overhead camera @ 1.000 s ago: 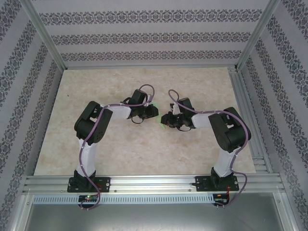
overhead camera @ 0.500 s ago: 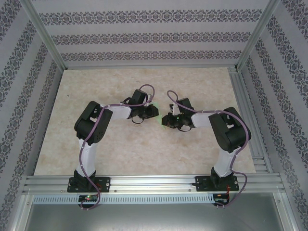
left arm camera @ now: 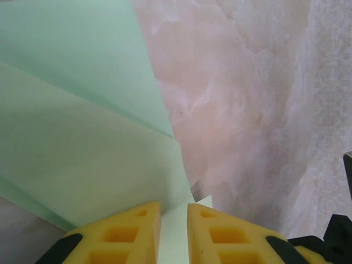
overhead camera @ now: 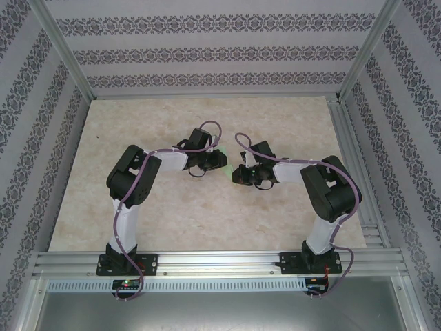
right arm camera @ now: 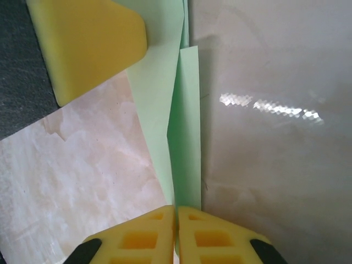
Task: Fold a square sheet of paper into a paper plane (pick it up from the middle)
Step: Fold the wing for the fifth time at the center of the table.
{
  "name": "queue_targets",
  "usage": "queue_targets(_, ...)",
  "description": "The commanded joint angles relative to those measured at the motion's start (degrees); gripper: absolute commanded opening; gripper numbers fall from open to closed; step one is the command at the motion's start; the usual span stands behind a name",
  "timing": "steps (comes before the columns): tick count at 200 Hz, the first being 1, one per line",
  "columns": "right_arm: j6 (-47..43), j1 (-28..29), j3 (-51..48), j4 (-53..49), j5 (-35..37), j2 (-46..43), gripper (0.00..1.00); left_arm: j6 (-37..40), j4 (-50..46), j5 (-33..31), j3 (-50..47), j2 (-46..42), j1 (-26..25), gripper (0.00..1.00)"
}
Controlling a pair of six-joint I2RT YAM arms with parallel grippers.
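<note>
The pale mint-green square sheet of paper [left arm camera: 82,137] lies partly folded on the table, with overlapping layers and long creases. In the left wrist view my left gripper [left arm camera: 174,212] rests on the paper's corner, its yellow fingers a narrow gap apart with paper showing in the gap. My right gripper [right arm camera: 176,212] is nearly shut around a narrow upright flap of the paper [right arm camera: 184,137]. One left finger [right arm camera: 88,44] shows at the far end of that flap. From above, the left gripper [overhead camera: 222,160] and right gripper [overhead camera: 236,174] nearly meet at mid-table, hiding most of the paper.
The marbled beige tabletop [overhead camera: 138,207] stretches on all sides of the grippers. Patterned walls and an aluminium frame [overhead camera: 351,131] enclose it. A purple cable [overhead camera: 241,141] loops over the right wrist.
The right gripper has turned slightly, and its fingers are now closer together. The left arm has stayed still.
</note>
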Motion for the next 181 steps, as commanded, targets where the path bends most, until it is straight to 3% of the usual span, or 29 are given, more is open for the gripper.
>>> queue_targets(1,-0.9,0.2,0.5,-2.1,1.7,0.6,0.07,0.7,-4.4,-1.8,0.2,2.5,-0.4,0.22)
queue_targets(33,0.3,-0.8,-0.4,-0.5,-0.3,0.6,0.03,0.8,-4.6,-1.8,0.2,2.7,-0.4,0.22)
queue_targets(59,0.5,-0.8,-1.0,-0.6,-0.9,-0.5,0.12,0.8,-4.6,-1.7,0.3,2.8,-0.4,0.22)
queue_targets(121,0.0,-0.5,-2.4,-2.2,-0.6,-1.3,0.12,0.8,-4.6,-1.7,0.4,3.0,-0.4,0.22)
queue_targets(164,-0.9,-0.3,-2.3,-3.1,-0.5,-1.9,0.18,0.9,-4.6,-1.6,0.3,3.1,-0.4,0.22)
queue_targets(181,-1.2,-0.3,-2.1,-3.6,0.2,-1.6,0.15,0.8,-4.6,-1.7,0.3,3.0,-0.4,0.22)
